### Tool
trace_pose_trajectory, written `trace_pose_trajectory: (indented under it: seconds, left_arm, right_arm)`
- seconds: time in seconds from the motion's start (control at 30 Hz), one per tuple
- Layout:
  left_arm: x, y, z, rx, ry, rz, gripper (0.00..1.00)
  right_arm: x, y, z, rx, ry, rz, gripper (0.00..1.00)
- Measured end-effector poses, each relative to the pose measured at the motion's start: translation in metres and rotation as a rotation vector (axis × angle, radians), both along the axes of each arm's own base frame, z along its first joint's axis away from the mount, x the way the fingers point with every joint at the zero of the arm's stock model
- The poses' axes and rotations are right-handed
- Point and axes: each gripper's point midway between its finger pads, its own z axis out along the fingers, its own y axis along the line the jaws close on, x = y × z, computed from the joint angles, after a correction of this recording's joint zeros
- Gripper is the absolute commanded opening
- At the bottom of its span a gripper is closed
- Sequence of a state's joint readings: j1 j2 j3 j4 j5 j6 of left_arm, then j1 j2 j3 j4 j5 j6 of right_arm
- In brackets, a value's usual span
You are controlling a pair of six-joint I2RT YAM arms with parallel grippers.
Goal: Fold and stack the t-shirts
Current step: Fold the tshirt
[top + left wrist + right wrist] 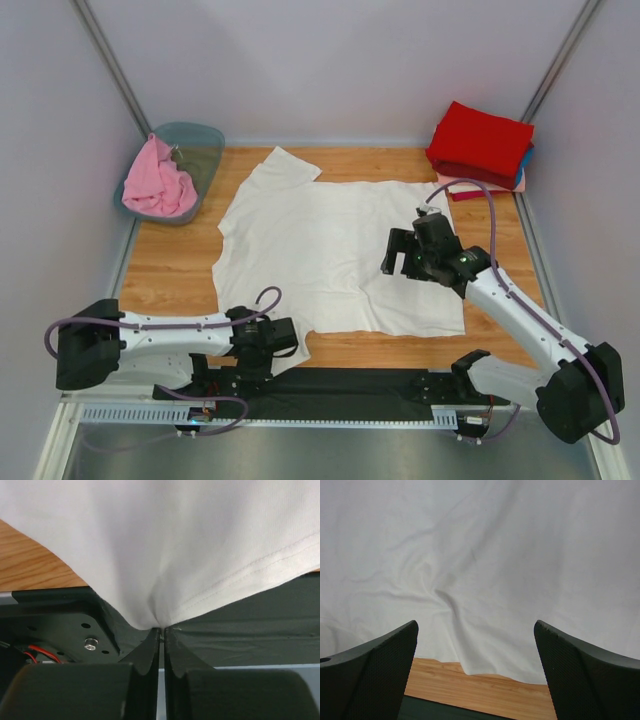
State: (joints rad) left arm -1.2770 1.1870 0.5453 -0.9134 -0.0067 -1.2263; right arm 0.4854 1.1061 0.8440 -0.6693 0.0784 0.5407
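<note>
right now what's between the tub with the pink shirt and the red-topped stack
The white t-shirt pokes one sleeve in there; the rest is bare wooden table, seen in the top view.

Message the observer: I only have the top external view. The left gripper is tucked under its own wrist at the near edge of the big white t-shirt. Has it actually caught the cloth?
Observer: Yes. In the left wrist view the left gripper is shut on the large white cotton t-shirt, with the stitched hem bunched between its jaws.
Operator: And the right one, over the shirt's right side?
Observer: In the right wrist view the right gripper is wide open with nothing between its jaws.
Operator: What lies under it?
Observer: A soft crease runs down to the shirt's near edge, with bare wooden table just beyond.
</note>
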Motion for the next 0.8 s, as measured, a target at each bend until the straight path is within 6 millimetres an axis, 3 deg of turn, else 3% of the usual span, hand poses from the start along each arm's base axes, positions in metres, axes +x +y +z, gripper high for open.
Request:
trace_pose_trajectory:
  seconds: [0.2,0.4,0.53,0.67,0.8]
  left_arm:
    - [0.011,0.0,0.007,-0.02,-0.074,-0.006,0.0]
    - [0.05,-0.008,0.056,-0.113,-0.246,0.018,0.0]
    - [0.081,-0.003,0.079,-0.173,-0.34,0.073,0.0]
    - [0.097,0.008,0.084,-0.172,-0.377,0.094,0.0]
    - [0.106,0.013,0.086,-0.164,-0.395,0.079,0.0]
  right_arm:
    - [0.002,-0.007,0.003,-0.014,-0.018,-0.033,1.0]
    - [-0.015,-0.047,0.01,0.026,-0.098,-0.25,1.0]
    - [-0.045,-0.072,-0.007,0.091,-0.085,-0.434,0.98]
    - [-0.079,-0.094,-0.038,0.149,-0.029,-0.634,0.98]
    - [-0.096,-0.114,-0.051,0.179,0.014,-0.815,0.98]
